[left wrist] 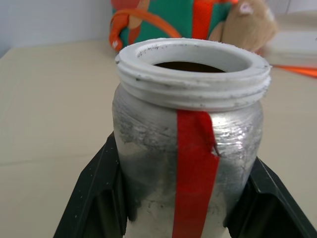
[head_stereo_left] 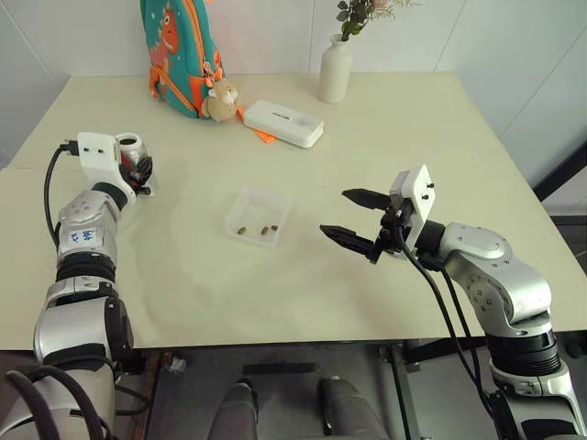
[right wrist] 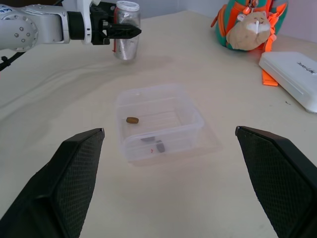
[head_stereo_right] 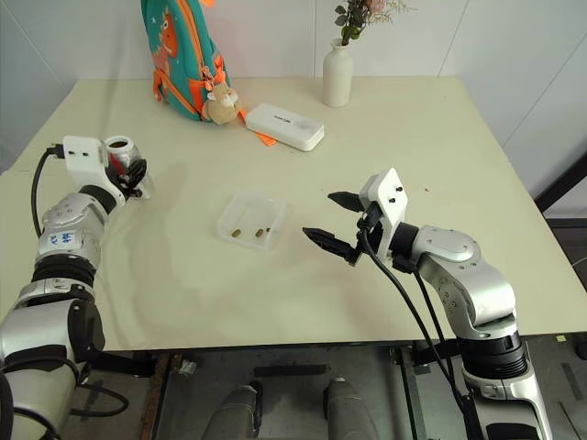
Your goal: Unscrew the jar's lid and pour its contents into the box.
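The jar (left wrist: pixel 188 163), silvery with a red strip down its side, is held upright at the left side of the table with its white threaded mouth uncovered. My left gripper (head_stereo_left: pixel 139 172) is shut on the jar, a black finger (left wrist: pixel 94 198) on each side. The box (head_stereo_left: pixel 240 197), a clear shallow tray, sits mid-table holding the contents (head_stereo_left: pixel 242 231), a few brown pellets (right wrist: pixel 132 120). My right gripper (head_stereo_left: pixel 335 212) hovers open just right of the box, pointing at it, with nothing between its fingers. The lid is out of view.
A teal and orange backpack (head_stereo_left: pixel 179 46) with a small plush toy (head_stereo_left: pixel 220 99) stands at the back. A long white case (head_stereo_left: pixel 282 122) lies beside it, and a white vase (head_stereo_left: pixel 335 69) with flowers stands further right. The table's front edge (head_stereo_left: pixel 303 341) runs below both arms.
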Controlling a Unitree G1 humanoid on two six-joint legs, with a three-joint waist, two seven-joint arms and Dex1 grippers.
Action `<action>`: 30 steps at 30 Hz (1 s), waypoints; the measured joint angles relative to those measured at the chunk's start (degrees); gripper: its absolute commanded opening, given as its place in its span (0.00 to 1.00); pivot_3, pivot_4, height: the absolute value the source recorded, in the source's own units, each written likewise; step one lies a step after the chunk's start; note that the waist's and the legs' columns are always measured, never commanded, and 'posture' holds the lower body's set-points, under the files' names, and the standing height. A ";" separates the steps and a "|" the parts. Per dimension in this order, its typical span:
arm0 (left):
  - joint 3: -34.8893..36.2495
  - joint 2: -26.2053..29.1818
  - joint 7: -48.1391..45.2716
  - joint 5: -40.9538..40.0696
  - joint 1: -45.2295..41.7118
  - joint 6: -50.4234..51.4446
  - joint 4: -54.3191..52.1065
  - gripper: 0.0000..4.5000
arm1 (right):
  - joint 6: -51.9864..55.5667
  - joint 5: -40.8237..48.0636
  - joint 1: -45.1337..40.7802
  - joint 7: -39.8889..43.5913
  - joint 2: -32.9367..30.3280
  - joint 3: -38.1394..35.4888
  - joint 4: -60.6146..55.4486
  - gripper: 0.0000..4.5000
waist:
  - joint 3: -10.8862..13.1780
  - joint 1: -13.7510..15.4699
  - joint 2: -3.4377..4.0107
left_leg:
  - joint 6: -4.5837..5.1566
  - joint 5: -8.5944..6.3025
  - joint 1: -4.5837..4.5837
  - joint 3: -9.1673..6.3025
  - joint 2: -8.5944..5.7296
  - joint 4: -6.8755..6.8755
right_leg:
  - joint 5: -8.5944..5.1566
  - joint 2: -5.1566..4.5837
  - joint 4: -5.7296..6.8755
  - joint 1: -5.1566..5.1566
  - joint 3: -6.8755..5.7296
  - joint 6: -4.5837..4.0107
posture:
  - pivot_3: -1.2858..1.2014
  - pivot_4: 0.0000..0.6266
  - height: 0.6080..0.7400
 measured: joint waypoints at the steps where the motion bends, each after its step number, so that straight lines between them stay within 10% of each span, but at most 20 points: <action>1: 0.83 0.06 0.37 -0.39 0.49 -1.40 0.97 0.43 | 0.01 -0.01 0.14 0.00 -0.11 0.00 -0.07 0.99 | 0.00 0.00 0.00 | 0.00 0.00 0.00 0.00 0.00 0.00 | 0.00 0.00 0.00 0.00 0.00 0.00 | 0.52 0.24 1.00; 7: 4.36 0.77 0.49 -2.36 2.94 -5.42 3.80 0.43 | 0.02 -0.01 1.21 -0.01 -1.10 -0.12 -1.10 0.99 | -0.01 0.10 -0.01 | -0.01 0.01 0.01 0.00 0.00 0.00 | 0.00 0.00 0.03 0.01 0.00 0.00 | 0.52 0.24 1.00; 16: 6.78 0.76 -1.46 -4.78 5.91 -4.93 4.11 1.00 | 0.01 0.00 1.45 0.51 -1.25 -0.11 -1.20 1.00 | -0.01 0.04 -0.02 | -0.02 0.02 0.03 0.00 0.00 0.01 | 0.01 0.00 0.05 0.02 0.00 0.00 | 0.52 0.24 1.00; 30: 8.56 2.97 -6.69 -9.70 28.55 6.41 -22.48 1.00 | -6.92 -1.31 2.03 4.16 -1.69 -0.07 -2.21 1.00 | -0.02 0.00 -0.02 | -0.03 0.02 0.09 0.01 0.04 -0.09 | 0.01 -0.01 0.03 0.02 0.06 -0.02 | 0.52 0.24 1.00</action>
